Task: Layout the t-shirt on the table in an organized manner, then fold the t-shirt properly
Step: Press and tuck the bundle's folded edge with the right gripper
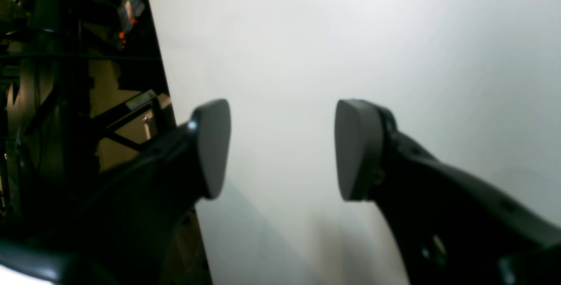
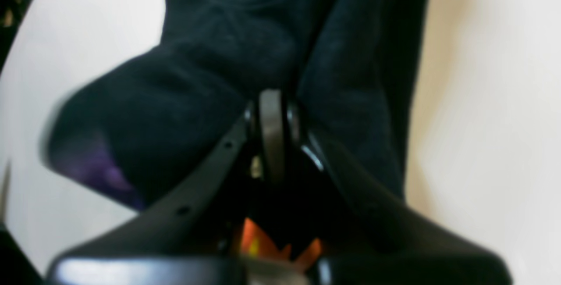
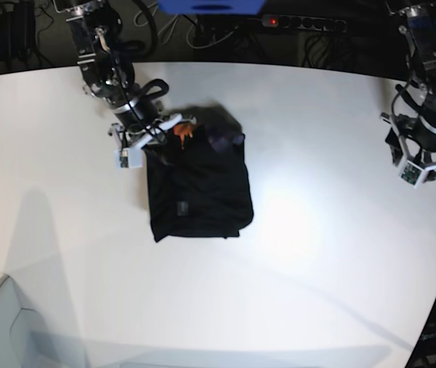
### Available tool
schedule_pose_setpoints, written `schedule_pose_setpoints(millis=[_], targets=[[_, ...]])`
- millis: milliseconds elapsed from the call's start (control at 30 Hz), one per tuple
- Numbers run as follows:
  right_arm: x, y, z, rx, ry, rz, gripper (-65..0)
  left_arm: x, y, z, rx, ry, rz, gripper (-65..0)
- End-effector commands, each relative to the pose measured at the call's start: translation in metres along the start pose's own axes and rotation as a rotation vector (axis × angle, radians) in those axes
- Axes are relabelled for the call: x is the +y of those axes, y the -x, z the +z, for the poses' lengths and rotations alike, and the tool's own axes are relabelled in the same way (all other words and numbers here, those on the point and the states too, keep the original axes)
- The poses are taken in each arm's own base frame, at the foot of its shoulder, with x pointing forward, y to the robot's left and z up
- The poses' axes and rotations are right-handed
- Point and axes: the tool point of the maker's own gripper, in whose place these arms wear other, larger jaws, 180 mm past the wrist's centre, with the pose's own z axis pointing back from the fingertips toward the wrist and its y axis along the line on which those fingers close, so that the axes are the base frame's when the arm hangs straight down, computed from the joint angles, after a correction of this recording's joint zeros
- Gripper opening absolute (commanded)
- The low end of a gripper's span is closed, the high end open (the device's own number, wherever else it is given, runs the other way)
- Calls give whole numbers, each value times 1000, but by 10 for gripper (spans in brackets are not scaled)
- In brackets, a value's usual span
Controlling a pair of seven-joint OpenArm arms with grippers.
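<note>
Closest to the right wrist lens, the right end effector (image 2: 272, 133) has its pads pressed together with black fabric bunched on both sides, so it is pinching a fold of the black soft-fabric short-sleeved t-shirt (image 3: 198, 188). A purple patch of print shows at about 8 o'clock in that view and an orange patch at 6 o'clock, just under the end effector.

In the base view the garment lies on the large smooth white desk (image 3: 317, 230) as a compact, roughly rectangular bundle, slightly left of centre. The right end effector (image 3: 150, 132) meets it at its upper left corner, at about 11 o'clock from the bundle's middle, where the orange print is exposed.

The left end effector (image 1: 282, 149) stands partly open and holds nothing; only bare desk lies beneath it. In the base view it sits at 3 o'clock (image 3: 423, 157), well apart from the garment.

Progress, as a judgement:
1. Layout appears complete; the garment is already reduced to a folded packet.
2. The lower and side edges look fairly even.
3. The upper edge near 12 o'clock is still rumpled; seating that fold and releasing it appear to remain.
</note>
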Motion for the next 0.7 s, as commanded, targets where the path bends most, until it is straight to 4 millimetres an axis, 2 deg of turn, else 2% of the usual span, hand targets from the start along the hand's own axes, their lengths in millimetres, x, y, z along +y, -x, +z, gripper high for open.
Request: schedule_pose_setpoints(millis=[0, 67, 133, 267, 333, 400, 467, 600, 667], targets=[[2, -7, 1, -31, -6, 2, -650, 12, -11, 3, -39, -33, -6, -283], [2, -5, 6, -47, -4, -5, -650, 12, -11, 3, -39, -33, -6, -283], [9, -20, 11, -95, -18, 1, -650, 12, -10, 3, -38, -32, -6, -283], [36, -50, 28, -178, -73, 17, -650, 12, -11, 4, -40, -34, -7, -283], [56, -61, 34, -208, -120, 26, -650, 11, -12, 5, -42, -34, -8, -283], [77, -58, 33, -202, -176, 30, -650, 7, -8, 8, -33, -26, -14, -283], [93, -54, 30, -187, -220, 36, -650, 7, -12, 10, -44, -30, -18, -283], [122, -22, 9, -96, -300, 44, -650, 0, -12, 10, -47, -22, 2, -283], [127, -4, -3, -47, -307, 39, -650, -5, -6, 12, -32, -9, -1, -283]])
